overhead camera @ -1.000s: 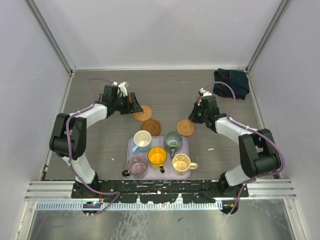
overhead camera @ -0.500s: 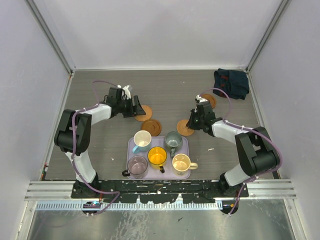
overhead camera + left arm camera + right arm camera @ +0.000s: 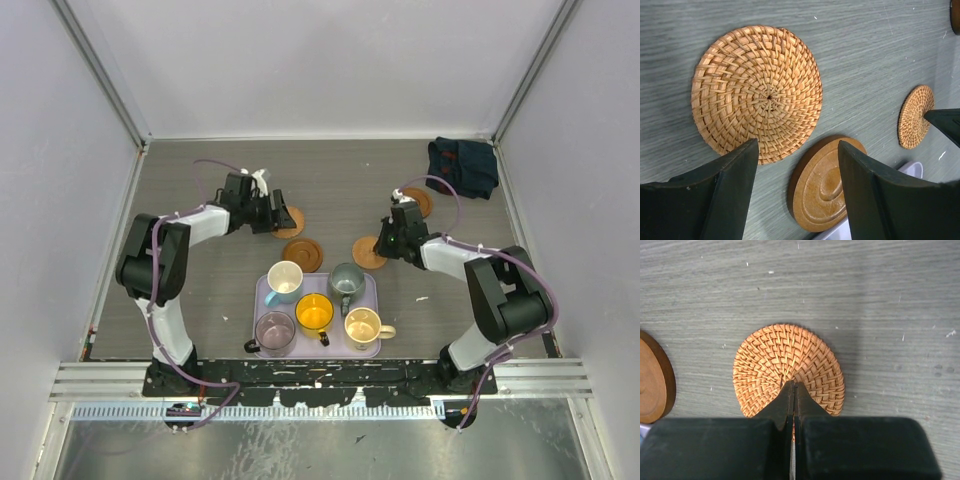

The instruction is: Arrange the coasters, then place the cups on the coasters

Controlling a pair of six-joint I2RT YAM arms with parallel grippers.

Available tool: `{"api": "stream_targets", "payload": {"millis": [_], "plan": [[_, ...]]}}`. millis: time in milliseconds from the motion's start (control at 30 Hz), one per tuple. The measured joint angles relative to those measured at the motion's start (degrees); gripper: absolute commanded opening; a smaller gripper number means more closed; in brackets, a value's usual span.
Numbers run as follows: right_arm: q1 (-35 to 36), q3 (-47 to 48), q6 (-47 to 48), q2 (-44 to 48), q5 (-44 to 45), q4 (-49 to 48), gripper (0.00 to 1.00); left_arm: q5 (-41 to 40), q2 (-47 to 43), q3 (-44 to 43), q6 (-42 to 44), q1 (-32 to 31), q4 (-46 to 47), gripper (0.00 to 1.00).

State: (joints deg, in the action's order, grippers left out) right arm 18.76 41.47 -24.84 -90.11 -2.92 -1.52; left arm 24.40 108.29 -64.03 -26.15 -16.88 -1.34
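On the table, my left gripper (image 3: 272,214) stands open just left of a woven coaster (image 3: 292,222). In the left wrist view its fingers (image 3: 735,170) frame the near rim of that woven coaster (image 3: 757,92) and part of a brown wooden coaster (image 3: 825,190), holding nothing. My right gripper (image 3: 384,243) is shut, its tips (image 3: 794,386) over the middle of another woven coaster (image 3: 790,360). A second brown coaster (image 3: 418,201) lies behind the right arm. Several cups stand on the lavender tray (image 3: 372,290): blue-white (image 3: 284,281), grey-green (image 3: 347,279), orange-yellow (image 3: 314,312), purple-grey (image 3: 274,329), cream-yellow (image 3: 362,326).
A dark crumpled cloth (image 3: 463,165) lies in the far right corner. White walls enclose the table on three sides. The tray's corner (image 3: 910,170) shows just beyond the wooden coaster in the left wrist view.
The left gripper has moved right, up to the woven coaster. The right gripper has come down onto the other woven coaster, uncovering more of the brown coaster behind it.
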Motion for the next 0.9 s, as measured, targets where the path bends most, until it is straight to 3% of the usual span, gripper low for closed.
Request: {"api": "stream_targets", "payload": {"millis": [333, 667, 900], "plan": [[0.04, 7.43, -1.03, -7.52, 2.8, -1.42, 0.01, -2.21, 3.3, -5.11, 0.02, -0.04, -1.77, 0.66], [-0.72, 22.1, -0.55, -19.15, 7.69, -0.5, 0.01, -4.26, 9.64, -14.88, 1.22, 0.13, -4.52, 0.65], [-3.89, 25.86, -0.31, -21.4, 9.38, 1.33, 0.01, -4.28, 12.48, -19.47, 1.68, 0.55, -6.03, 0.64]]}}
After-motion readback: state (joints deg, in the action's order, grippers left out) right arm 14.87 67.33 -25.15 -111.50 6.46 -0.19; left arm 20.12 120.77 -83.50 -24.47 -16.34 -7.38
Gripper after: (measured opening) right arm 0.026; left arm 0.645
